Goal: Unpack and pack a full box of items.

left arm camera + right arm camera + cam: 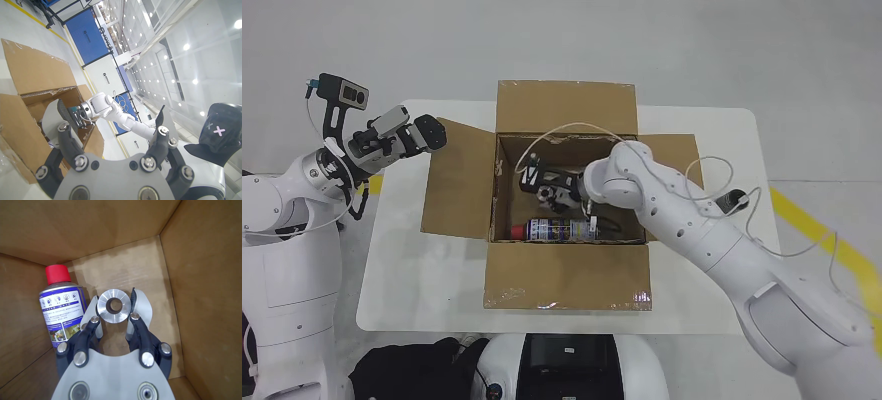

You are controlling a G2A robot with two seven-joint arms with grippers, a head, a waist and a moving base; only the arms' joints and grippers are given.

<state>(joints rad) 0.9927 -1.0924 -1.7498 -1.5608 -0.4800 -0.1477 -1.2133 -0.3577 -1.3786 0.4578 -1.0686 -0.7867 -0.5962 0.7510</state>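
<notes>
An open cardboard box (567, 275) stands mid-table with its flaps spread. Inside it my right gripper (114, 305) is shut on a shiny metal ring with a round hole (114, 307), held just above the box floor. In the top view that gripper (560, 190) sits deep in the box. A spray can (60, 306) with a red cap and blue label lies beside it on the box floor (560, 229). My left gripper (111, 111) is raised off the table's left side (420, 133), open and empty, pointing toward the box (37, 79).
The white table (402, 270) has bare surface left and right of the box. The box's left flap (457, 185) lies close under my left gripper. A white cable (572, 130) arcs over the box from the right arm.
</notes>
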